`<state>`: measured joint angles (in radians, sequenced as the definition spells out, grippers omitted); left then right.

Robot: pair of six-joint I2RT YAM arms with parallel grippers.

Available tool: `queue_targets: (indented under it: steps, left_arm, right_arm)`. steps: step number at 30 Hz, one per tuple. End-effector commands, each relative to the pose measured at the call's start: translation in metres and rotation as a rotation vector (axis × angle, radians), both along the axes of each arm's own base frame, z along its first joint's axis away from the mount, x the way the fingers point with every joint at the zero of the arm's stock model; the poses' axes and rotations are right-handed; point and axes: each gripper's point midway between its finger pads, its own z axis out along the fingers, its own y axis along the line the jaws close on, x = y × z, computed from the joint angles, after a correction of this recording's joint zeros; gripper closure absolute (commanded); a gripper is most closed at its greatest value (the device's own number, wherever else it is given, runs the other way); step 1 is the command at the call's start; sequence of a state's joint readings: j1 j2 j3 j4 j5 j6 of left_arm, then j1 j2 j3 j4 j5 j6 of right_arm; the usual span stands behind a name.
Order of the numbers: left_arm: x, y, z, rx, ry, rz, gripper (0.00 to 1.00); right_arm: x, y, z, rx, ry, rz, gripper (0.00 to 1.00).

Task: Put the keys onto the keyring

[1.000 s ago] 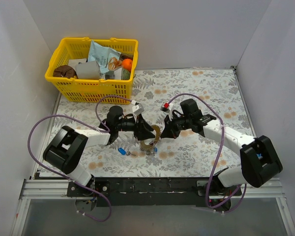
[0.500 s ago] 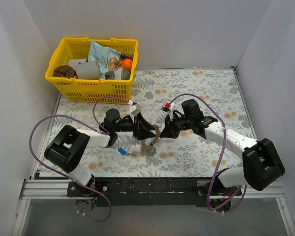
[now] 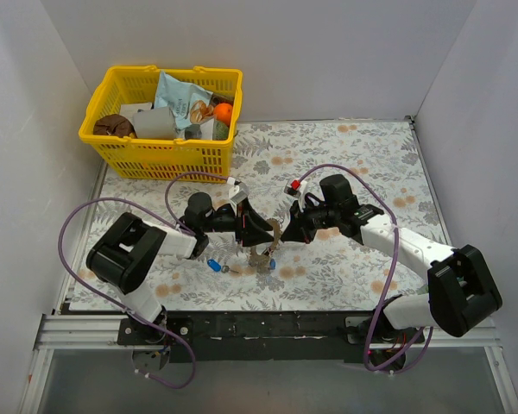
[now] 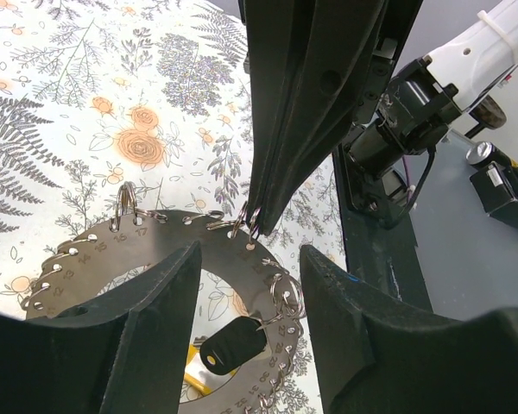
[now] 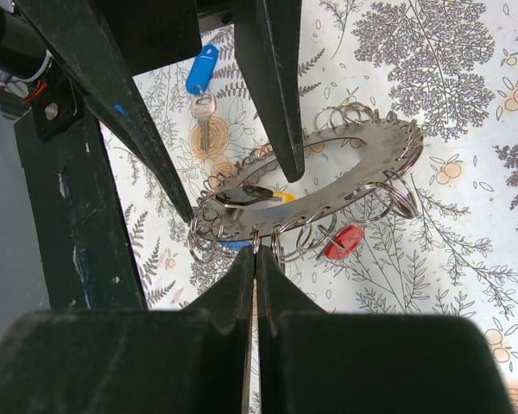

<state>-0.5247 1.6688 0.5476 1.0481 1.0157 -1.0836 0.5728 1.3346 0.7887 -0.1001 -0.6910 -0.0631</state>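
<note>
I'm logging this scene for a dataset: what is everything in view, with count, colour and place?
basket: one, yellow, far left corner, holding an orange and packets.
table cover: one, white floral, under everything.
keyring: one, silver disc rimmed with small rings, centre, between the grippers.
blue-capped keys: two seen, one loose beside the keyring, one half hidden under it.
red-capped key: one, at the keyring's rim.
black tag: one, in the keyring's opening.
left gripper: one, black, open over the keyring.
right gripper: one, black, shut on a split ring at the rim.
</note>
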Motion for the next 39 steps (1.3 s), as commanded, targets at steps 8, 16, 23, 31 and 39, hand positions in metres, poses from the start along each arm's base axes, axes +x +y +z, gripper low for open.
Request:
queue_targets:
  steps: [8,16,23,31,39]
  left_arm:
    - [-0.003,-0.006,0.001,-0.012,-0.009,-0.032,0.52]
    - [-0.006,-0.010,-0.003,-0.004,-0.003,-0.046,0.54]
    - [-0.007,-0.015,0.000,-0.010,-0.011,-0.058,0.54]
    - [-0.007,-0.019,0.002,-0.014,-0.018,-0.064,0.55]
    - [-0.008,-0.021,0.000,-0.010,-0.020,-0.070,0.60]
  right_arm:
    - [0.002,0.006,0.018,0.051,-0.057,0.019,0.99]
    - [0.002,0.006,0.018,0.049,-0.050,0.021,0.99]
    - [0.001,0.006,0.018,0.051,-0.049,0.024,0.99]
    - [0.001,0.006,0.019,0.052,-0.053,0.024,0.99]
    - [0.000,0.006,0.020,0.056,-0.053,0.026,0.99]
